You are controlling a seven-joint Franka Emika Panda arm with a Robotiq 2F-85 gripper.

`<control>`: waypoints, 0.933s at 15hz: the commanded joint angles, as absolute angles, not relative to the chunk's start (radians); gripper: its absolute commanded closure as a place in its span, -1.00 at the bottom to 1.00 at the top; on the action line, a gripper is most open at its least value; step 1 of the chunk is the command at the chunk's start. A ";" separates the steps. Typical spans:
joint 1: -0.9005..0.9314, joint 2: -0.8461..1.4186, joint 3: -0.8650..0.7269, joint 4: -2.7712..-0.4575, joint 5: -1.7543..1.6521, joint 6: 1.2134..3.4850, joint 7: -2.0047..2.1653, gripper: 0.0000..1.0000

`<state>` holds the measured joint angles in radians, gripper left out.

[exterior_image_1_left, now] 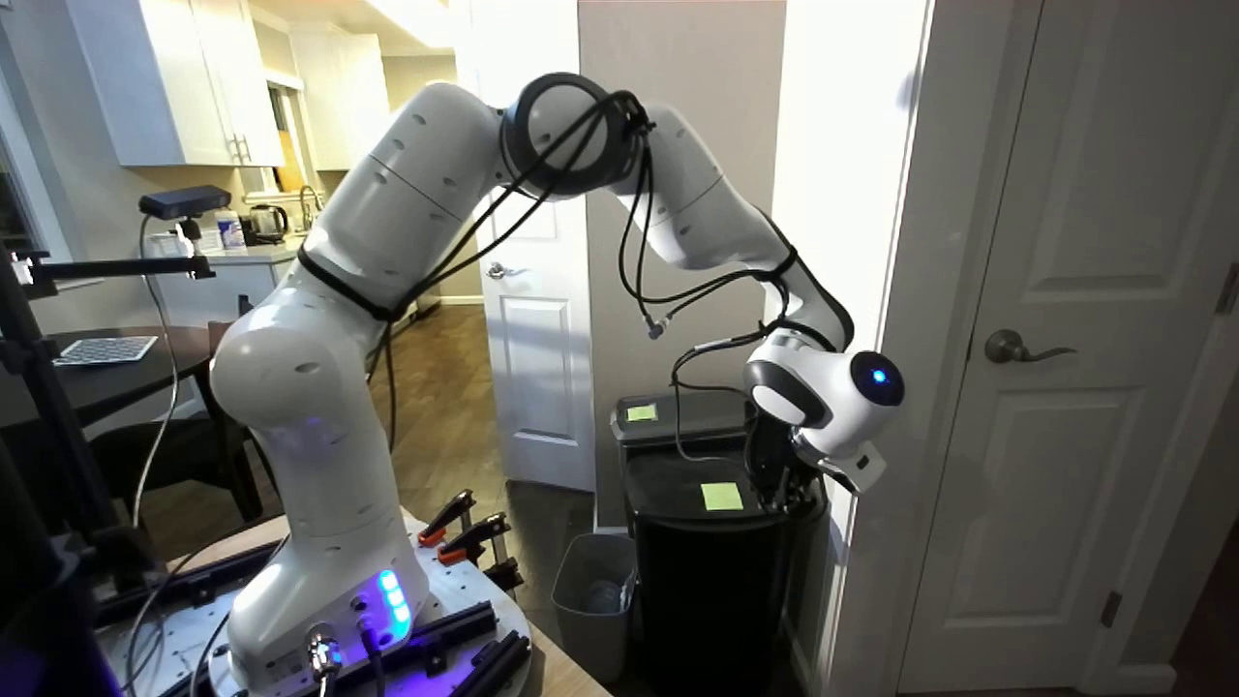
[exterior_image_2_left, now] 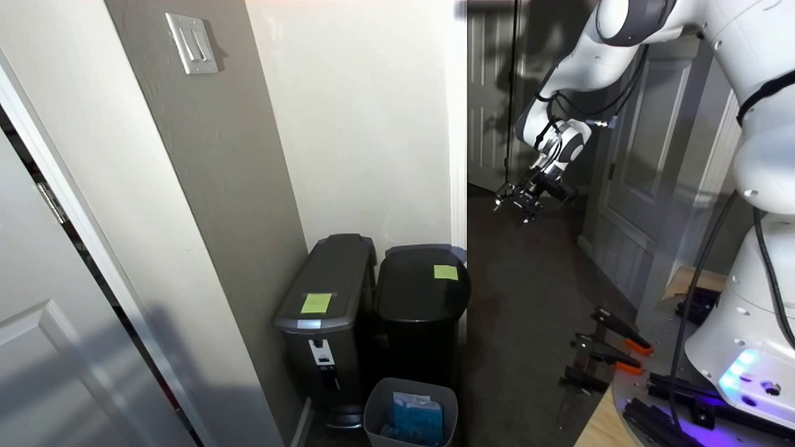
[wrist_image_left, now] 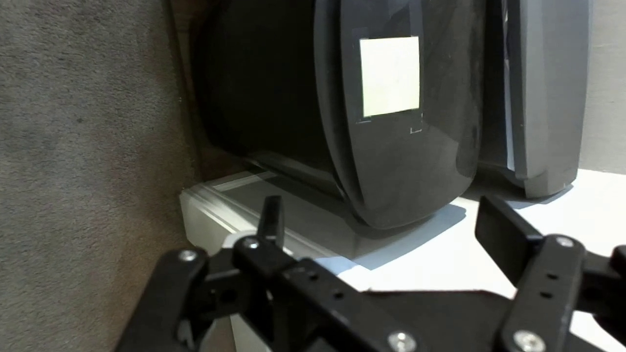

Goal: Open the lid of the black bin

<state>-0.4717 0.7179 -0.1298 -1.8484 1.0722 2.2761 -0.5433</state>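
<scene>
While your fingers (wrist_image_left: 503,239) stand released and spread wide apart, the lid (exterior_image_2_left: 410,288) lies flat and closed on the black bin (exterior_image_2_left: 422,347), a yellow-green sticker (exterior_image_2_left: 446,272) on its top. Bin is up near the pale wall (exterior_image_2_left: 366,124); whether it touches, you cannot tell.

Crowding: a second bin (exterior_image_2_left: 323,279) just beside yours, similar sticker, but with a pale label (exterior_image_2_left: 309,324) at the lid edge. Grey wastebasket (exterior_image_1_left: 590,639) just beside the foot of your bin. Orange-tipped clamps (exterior_image_1_left: 479,532) at the edge of your surface (exterior_image_1_left: 559,668), well apart from the bins.

Views compared: in an exterior view your wrist (exterior_image_1_left: 803,387) and fingers overlap the near end of the lid, so depth there is hard to read; in an exterior view the same wrist (exterior_image_2_left: 562,146) hangs over the dark floor (exterior_image_2_left: 528,304), well apart from your bin. That latter angle also gives you a blue package (exterior_image_2_left: 417,419) inside the wastebasket and a light switch (exterior_image_2_left: 192,45); the former, a kettle (exterior_image_1_left: 268,223) on the kitchen counter. Your wrist view has the lid's edge up close, overhanging the bin's body, sticker washed nearly white.
</scene>
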 commanded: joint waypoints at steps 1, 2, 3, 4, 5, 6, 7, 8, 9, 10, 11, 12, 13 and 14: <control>-0.500 0.796 -0.102 -1.789 1.141 2.255 -0.596 -1.00; -0.500 0.815 -0.100 -1.778 1.149 2.251 -0.598 -1.00; -0.499 0.834 -0.098 -1.767 1.153 2.249 -0.599 -1.00; -0.497 0.853 -0.094 -1.757 1.155 2.251 -0.604 -1.00; -0.495 0.867 -0.090 -1.747 1.154 2.251 -0.609 -1.00; -0.492 0.880 -0.085 -1.737 1.153 2.257 -0.617 -1.00; -0.491 0.894 -0.080 -1.726 1.152 2.255 -0.622 -1.00; -0.493 0.907 -0.073 -1.713 1.155 2.253 -0.631 -1.00; -0.495 0.921 -0.064 -1.699 1.159 2.246 -0.636 -1.00; -0.496 0.934 -0.059 -1.687 1.161 2.237 -0.638 -1.00; -0.495 0.945 -0.054 -1.676 1.165 2.231 -0.641 -1.00; -0.471 0.926 -0.080 -1.697 1.140 2.253 -0.596 -1.00; -0.469 0.935 -0.079 -1.690 1.139 2.252 -0.596 -1.00; -0.467 0.938 -0.080 -1.687 1.139 2.252 -0.595 -1.00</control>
